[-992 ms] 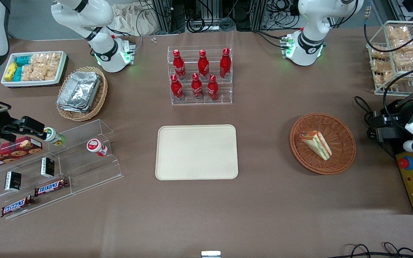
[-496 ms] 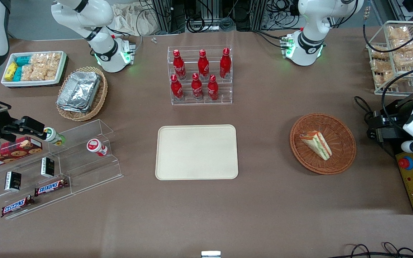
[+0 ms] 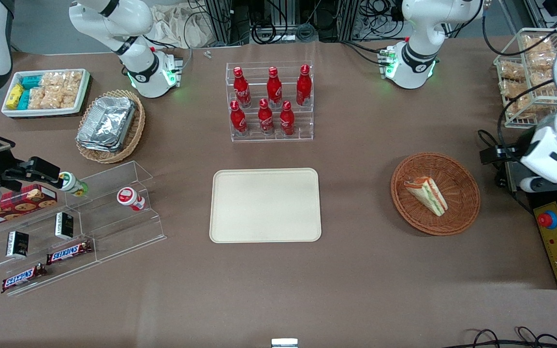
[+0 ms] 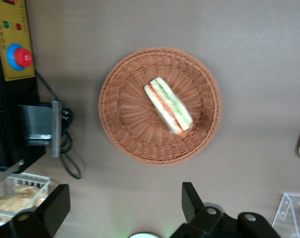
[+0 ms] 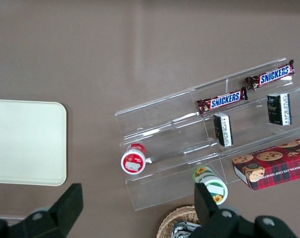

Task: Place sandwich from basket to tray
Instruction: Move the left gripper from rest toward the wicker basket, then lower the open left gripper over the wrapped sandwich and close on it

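Sandwich (image 3: 426,194) lies in the basket (image 3: 467,212), untouched, well apart from the bare tray (image 3: 265,205) on the table (image 3: 356,280). The hand (image 4: 122,210) hovers above the basket's edge, fingers spread and empty. Approach step; next it must descend, centre over the wedge and grip its sides

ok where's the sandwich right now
The sandwich lies in the basket, toward the working arm's end of the table from the tray. The open pincer hovers above, not touching it.
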You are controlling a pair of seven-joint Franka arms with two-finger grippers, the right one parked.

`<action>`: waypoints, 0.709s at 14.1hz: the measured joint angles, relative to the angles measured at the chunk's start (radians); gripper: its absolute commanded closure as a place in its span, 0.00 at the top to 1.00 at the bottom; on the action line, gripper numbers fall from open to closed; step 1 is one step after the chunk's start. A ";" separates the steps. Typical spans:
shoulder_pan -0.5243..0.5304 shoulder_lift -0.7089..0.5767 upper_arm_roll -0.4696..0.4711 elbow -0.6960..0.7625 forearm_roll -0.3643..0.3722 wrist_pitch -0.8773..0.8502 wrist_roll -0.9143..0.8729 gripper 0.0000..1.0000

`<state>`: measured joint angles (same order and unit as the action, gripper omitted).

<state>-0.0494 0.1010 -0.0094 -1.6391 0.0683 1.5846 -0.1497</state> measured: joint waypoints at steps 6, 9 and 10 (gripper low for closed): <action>-0.021 -0.032 -0.023 -0.202 -0.020 0.177 -0.196 1.00; -0.062 -0.002 -0.039 -0.263 -0.019 0.234 -0.332 1.00; -0.068 0.010 -0.041 -0.283 -0.019 0.265 -0.350 1.00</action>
<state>-0.1171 0.1107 -0.0506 -1.9224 0.0489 1.8495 -0.4994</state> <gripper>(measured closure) 0.000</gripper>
